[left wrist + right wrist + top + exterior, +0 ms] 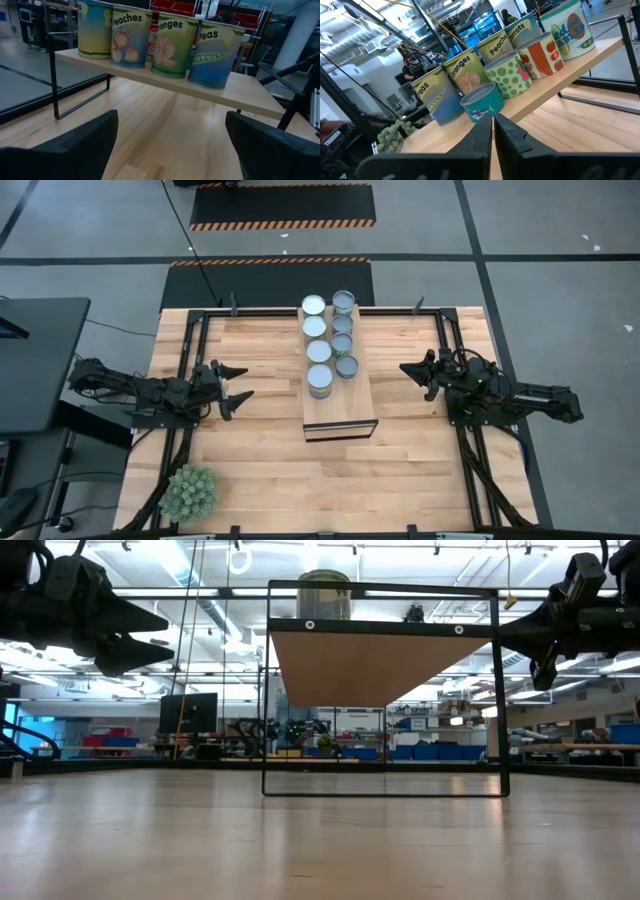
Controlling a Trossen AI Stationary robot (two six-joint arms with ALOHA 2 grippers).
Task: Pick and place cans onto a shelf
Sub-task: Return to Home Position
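Brightly, evenly lit from ceiling strips [190, 570] overhead. Soft shadow under the shelf [240, 92] ahead of the left gripper [170, 145].

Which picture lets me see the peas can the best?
The left wrist view: the peas can faces the camera, its word and pea picture readable. The right wrist view shows it at an angle, label partly turned away. The high view shows only its silvery top. The low view shows no label.

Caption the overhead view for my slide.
Eight cans in two rows on the shelf, left hand and right hand clear on either side.
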